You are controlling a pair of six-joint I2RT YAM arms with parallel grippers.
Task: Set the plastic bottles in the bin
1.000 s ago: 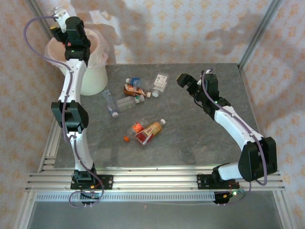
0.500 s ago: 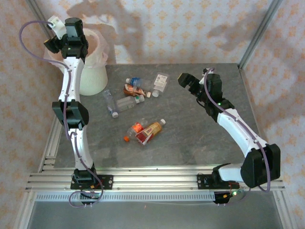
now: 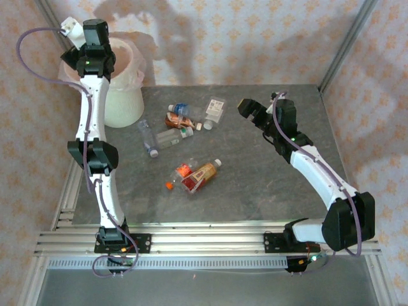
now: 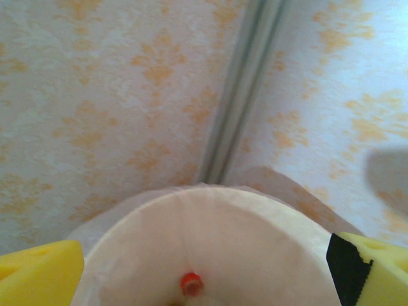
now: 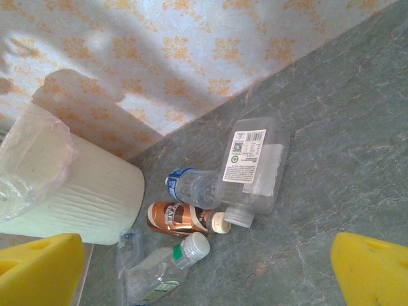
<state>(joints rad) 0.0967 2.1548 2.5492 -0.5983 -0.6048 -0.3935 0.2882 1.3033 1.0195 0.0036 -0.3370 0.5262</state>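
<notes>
Left gripper [image 4: 204,273] is up over the bin [image 4: 210,199] — jaws spread wide, nothing between them, one yellow pad [image 4: 38,273] out at each side of the bin's mouth. Straight below the jaws, down in the hollow, a red cap [image 4: 191,282] shows. What it belongs to is too blurred to tell.

Over to the right gripper [image 3: 247,107], which hangs above the counter [image 3: 268,185] with its jaws also wide apart and empty. Ahead of those jaws lies a cluster of bottles. The flat bottle [image 5: 252,162] with a white label is nearest to them. The blue bottle [image 5: 191,187] touches its far side. The brown bottle [image 5: 175,217] lies just beside that, cap to cap with the flat one. The green-ringed bottle [image 5: 167,268], clear with a white cap, lies with its cap against the brown one. Beyond the whole cluster, farthest from these jaws, stands the bin with its pink liner [image 5: 35,156] bunched over the rim.

From above, one more pair — the orange bottle [image 3: 204,171] and the red bottle [image 3: 184,171], touching each other. They sit well apart from both sets of jaws, out on the open counter toward the arm bases.
</notes>
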